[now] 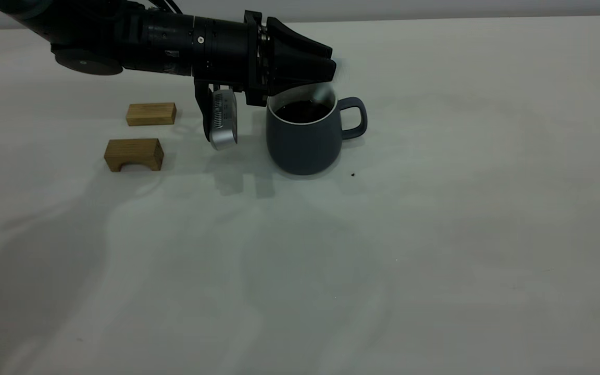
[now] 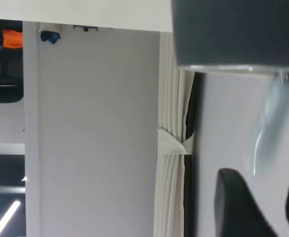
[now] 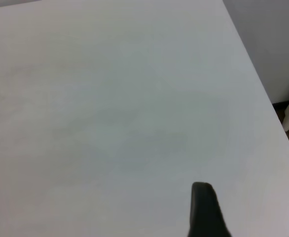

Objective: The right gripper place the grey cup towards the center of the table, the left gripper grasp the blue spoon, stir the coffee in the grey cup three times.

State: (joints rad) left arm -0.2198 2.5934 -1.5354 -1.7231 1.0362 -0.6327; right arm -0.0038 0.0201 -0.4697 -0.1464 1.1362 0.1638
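Note:
The grey cup [image 1: 305,138] stands upright on the table [image 1: 435,234] left of centre, handle to the right, dark coffee [image 1: 301,110] inside. My left gripper [image 1: 331,70] reaches in level from the left and hangs over the cup's far rim, letting go of the blue spoon [image 1: 324,95], which dips blurred into the coffee. In the left wrist view the spoon [image 2: 271,118] runs as a pale streak from the cup [image 2: 238,29] to between the black fingers [image 2: 238,207]. My right gripper [image 3: 203,210] is out of the exterior view; only a black tip shows over bare table [image 3: 110,98].
Two brown wooden blocks [image 1: 151,113] [image 1: 134,154] lie left of the cup, under the left arm. A small dark speck [image 1: 353,174] sits just right of the cup's base. The table stretches open to the front and right.

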